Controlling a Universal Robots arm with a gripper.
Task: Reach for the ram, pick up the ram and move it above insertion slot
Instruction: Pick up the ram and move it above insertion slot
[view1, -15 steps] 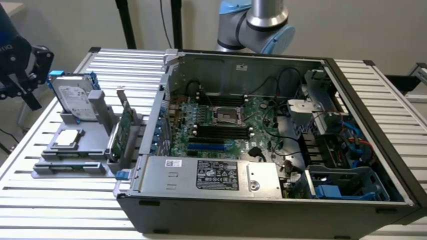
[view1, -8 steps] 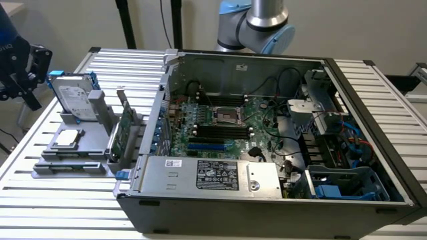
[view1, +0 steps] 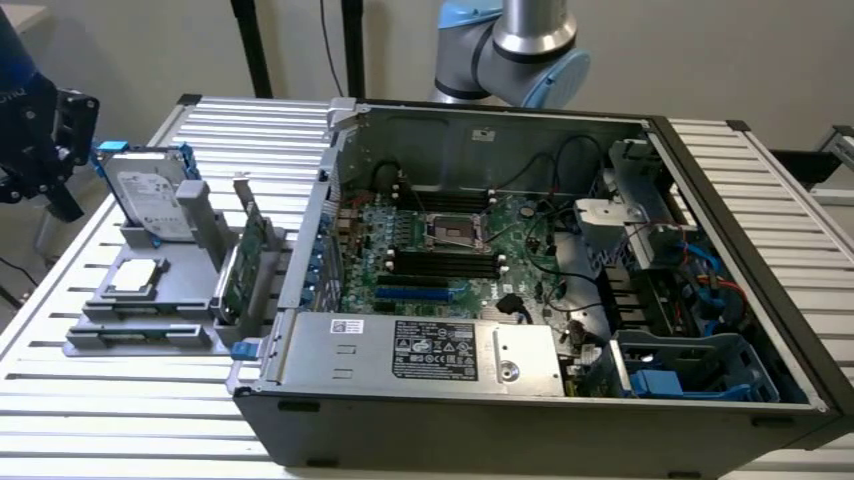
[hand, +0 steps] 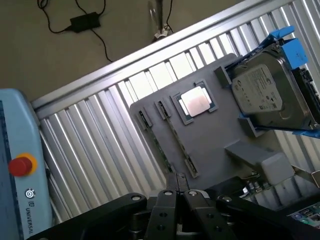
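The ram (hand: 176, 142) is a thin stick standing on edge in a long slot of the grey holder (hand: 215, 140), beside a second similar slot (hand: 154, 140). My gripper (hand: 176, 182) hangs above the holder's edge, near one end of the ram and not touching it. Its fingers are shut together with nothing between them. In the exterior view my gripper (view1: 56, 195) is a dark shape at the far left, above and beside the grey holder (view1: 134, 335). The dark memory slots (view1: 441, 264) lie on the motherboard inside the open computer case (view1: 534, 395).
On the holder also stand a silver hard drive in a blue frame (view1: 150, 195), a square processor chip (view1: 136, 276) and an upright green expansion card (view1: 240, 268). The case walls rise at the exterior view's right of the holder. A pendant with a red button (hand: 21, 165) lies off the table.
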